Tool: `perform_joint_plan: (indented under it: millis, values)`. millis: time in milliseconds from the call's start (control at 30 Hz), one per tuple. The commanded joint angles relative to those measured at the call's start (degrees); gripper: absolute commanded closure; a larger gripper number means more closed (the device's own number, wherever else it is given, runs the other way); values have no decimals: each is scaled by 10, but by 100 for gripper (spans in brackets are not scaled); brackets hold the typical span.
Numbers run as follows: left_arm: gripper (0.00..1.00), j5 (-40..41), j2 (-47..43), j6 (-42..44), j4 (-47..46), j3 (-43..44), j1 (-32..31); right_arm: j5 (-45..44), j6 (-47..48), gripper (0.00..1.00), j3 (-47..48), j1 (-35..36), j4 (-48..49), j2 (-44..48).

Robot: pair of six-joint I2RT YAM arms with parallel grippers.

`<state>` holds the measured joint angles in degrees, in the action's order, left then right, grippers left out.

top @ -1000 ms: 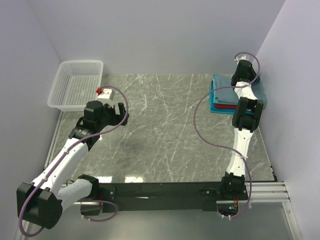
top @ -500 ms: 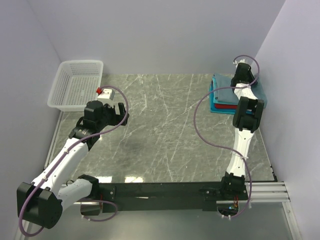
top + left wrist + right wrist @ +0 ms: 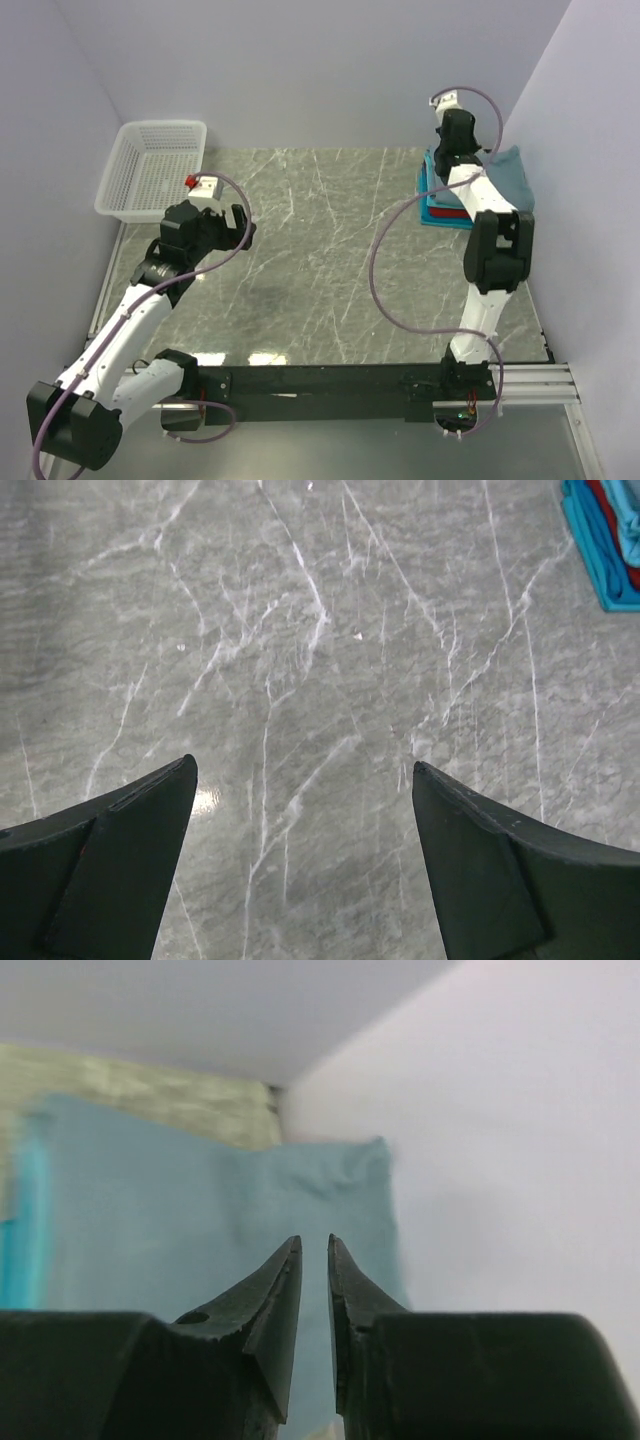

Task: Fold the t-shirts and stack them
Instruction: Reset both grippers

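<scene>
The t-shirts lie folded in one stack (image 3: 512,176) at the table's far right corner, against the right wall. A dusty teal tee (image 3: 200,1200) is on top, with bright turquoise (image 3: 429,190) and red (image 3: 441,212) edges showing underneath. The stack's corner (image 3: 610,540) also shows in the left wrist view. My right gripper (image 3: 315,1245) hangs above the top tee, its jaws a narrow slit apart with nothing between them. My left gripper (image 3: 303,763) is wide open over bare marble at the left of the table (image 3: 330,260), holding nothing.
A white mesh basket (image 3: 155,170) stands at the far left corner, just behind the left arm. Purple-grey walls close the table in at the back and along both sides. Each arm trails a looping cable.
The right arm has risen and swung back-left off the stack, uncovering the top tee's right corner. Its jaws have parted slightly. The left arm has shifted a little.
</scene>
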<state>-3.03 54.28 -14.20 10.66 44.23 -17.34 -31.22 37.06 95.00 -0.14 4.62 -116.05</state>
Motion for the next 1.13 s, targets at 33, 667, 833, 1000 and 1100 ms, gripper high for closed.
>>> perform_joint_plan:
  millis: [33,667,833,1000,1100]
  values:
    - [5,25,-35,-8,-12,4,-2,133,-126,74,-69,15,-111,157]
    - [0,29,-164,-49,24,-28,125,359,-394,21,-441,-35,-161,723]
    - [0,29,-192,-45,21,-42,124,258,-417,15,-482,-35,-155,787]
    - [1,23,-183,-45,26,-39,124,219,-408,17,-523,-35,-140,824]
    - [1,25,-185,-45,26,-40,124,223,-401,15,-532,-35,-139,835]
